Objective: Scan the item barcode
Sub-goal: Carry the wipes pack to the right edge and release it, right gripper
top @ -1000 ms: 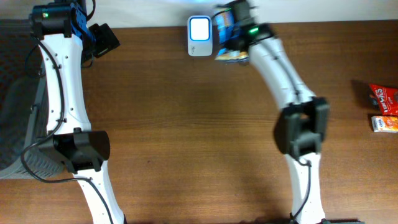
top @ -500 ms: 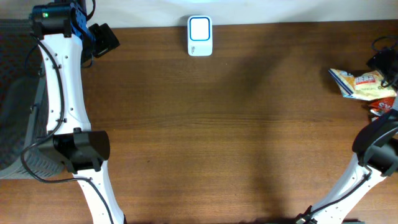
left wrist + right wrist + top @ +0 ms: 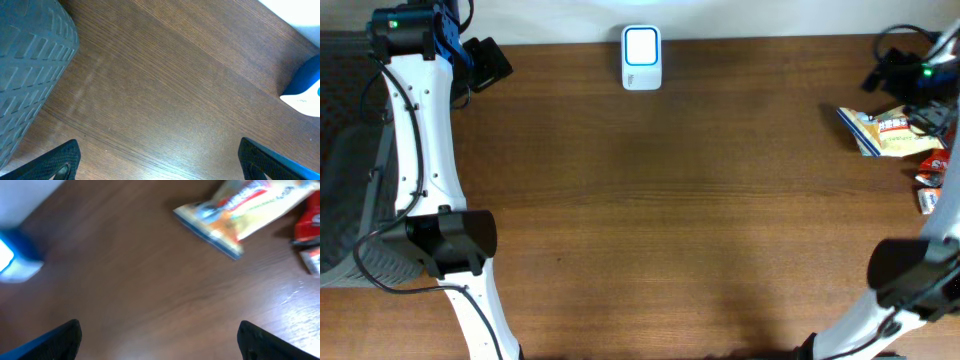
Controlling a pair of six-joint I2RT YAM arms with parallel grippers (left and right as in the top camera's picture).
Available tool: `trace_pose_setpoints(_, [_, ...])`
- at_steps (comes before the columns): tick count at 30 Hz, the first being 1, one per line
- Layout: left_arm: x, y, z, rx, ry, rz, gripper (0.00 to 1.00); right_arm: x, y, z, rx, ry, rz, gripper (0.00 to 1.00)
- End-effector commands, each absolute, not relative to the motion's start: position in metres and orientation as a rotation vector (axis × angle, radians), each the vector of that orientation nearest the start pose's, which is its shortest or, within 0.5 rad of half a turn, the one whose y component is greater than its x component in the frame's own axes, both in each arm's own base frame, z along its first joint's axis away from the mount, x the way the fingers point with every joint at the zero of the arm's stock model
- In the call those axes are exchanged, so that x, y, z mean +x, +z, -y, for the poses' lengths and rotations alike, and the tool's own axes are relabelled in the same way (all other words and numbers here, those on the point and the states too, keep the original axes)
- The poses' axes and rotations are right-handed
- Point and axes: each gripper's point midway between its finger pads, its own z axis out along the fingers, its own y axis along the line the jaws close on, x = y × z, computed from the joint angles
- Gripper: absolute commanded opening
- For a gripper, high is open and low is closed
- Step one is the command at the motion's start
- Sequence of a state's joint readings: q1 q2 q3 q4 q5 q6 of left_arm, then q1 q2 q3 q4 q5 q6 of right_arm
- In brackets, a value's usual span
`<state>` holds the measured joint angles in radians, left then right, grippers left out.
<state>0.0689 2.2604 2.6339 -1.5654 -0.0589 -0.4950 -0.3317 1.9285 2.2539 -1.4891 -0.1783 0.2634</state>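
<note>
The item, a yellow and blue snack bag point(image 3: 882, 131), lies flat on the table at the far right, also visible at the top of the right wrist view point(image 3: 245, 209). The white scanner point(image 3: 641, 58) with its lit blue face stands at the back centre and appears blurred at the left edge of the right wrist view point(image 3: 15, 260). My right gripper point(image 3: 882, 78) hovers just behind the bag, open and empty point(image 3: 160, 345). My left gripper point(image 3: 488, 62) stays at the back left, open over bare wood point(image 3: 161, 165), with the scanner point(image 3: 304, 90) to its right.
A red packet point(image 3: 934, 160) and a small orange box point(image 3: 928, 200) lie beside the bag at the right edge. A grey ribbed bin point(image 3: 30, 75) sits on the table's left side point(image 3: 350, 180). The wooden table point(image 3: 650, 200) spans the middle.
My right arm swung from the scanner to the far right with the snack bag, opened and let it go. The bag now lies on the table. The left arm has not moved.
</note>
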Motion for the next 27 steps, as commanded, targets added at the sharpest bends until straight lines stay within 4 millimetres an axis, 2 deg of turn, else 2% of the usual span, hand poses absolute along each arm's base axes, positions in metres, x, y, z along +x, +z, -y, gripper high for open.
trace_pose_setpoints(1, [0.481,0.249,-0.044,-0.787,-0.049,-2.608,0.99,0.392,0.295,0.059,0.545,0.147,-2.661,0.99])
trace_pose_setpoints(5, [0.481,0.249,-0.044,-0.787,-0.049,-2.608,0.99,0.361,0.320,0.007,0.299,0.095,-2.657,0.99])
trace_pose_setpoints(6, [0.481,0.249,-0.044,-0.787,-0.049,-2.608,0.99,0.352,0.326,0.000,0.257,0.098,-2.647,0.99])
trace_pose_setpoints(8, [0.481,0.249,-0.044,-0.787,-0.049,-2.608,0.99,0.319,0.334,-0.010,0.207,0.104,-2.629,0.99])
trace_pose_setpoints(11, [0.481,0.249,-0.044,-0.787,-0.048,-2.608,0.99,0.271,0.323,-0.009,0.194,0.106,-2.604,0.99])
trace_pose_setpoints(13, [0.481,0.249,-0.044,-0.787,-0.049,-2.608,0.99,0.251,0.313,-0.009,0.191,0.111,-2.580,0.99])
trace_pose_setpoints(14, [0.481,0.249,-0.044,-0.787,-0.048,-2.608,0.99,0.235,0.304,-0.011,0.183,0.131,-2.549,0.99])
trace_pose_setpoints(16, [0.481,0.249,-0.044,-0.787,-0.049,-2.608,0.99,0.211,0.287,-0.027,0.140,0.254,-2.521,0.99])
trace_pose_setpoints(17, [0.481,0.249,-0.044,-0.787,-0.049,-2.608,0.99,0.192,0.274,-0.037,0.118,0.324,-2.519,0.99])
trace_pose_setpoints(21, [0.481,0.249,-0.044,-0.787,-0.048,-2.608,0.99,0.166,0.244,-0.038,0.118,0.335,-2.538,0.99])
trace_pose_setpoints(27, [0.481,0.249,-0.044,-0.787,-0.049,-2.608,0.99,0.165,0.236,-0.036,0.127,0.326,-2.571,0.99])
